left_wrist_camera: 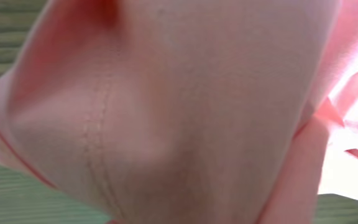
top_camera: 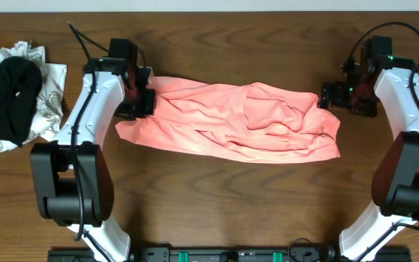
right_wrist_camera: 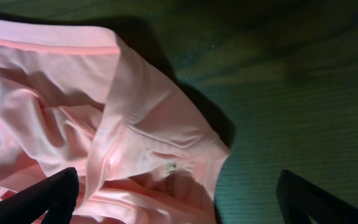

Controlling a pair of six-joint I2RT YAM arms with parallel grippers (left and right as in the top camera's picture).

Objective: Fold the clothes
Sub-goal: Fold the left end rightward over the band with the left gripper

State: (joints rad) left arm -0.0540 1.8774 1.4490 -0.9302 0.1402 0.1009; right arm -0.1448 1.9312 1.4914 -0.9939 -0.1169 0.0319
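The salmon-pink T-shirt lies crumpled in a long heap across the middle of the table. My left hand is clamped tight at its left end; cloth fills that wrist view, so I seem to be pinching the fabric. My right hand is spread wide at the right end, fingers either side of a hemmed corner, gripping nothing

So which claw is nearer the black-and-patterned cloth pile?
Left. The left claw grips the T-shirt at the end nearest the pile; the right claw hangs open at its opposite end.
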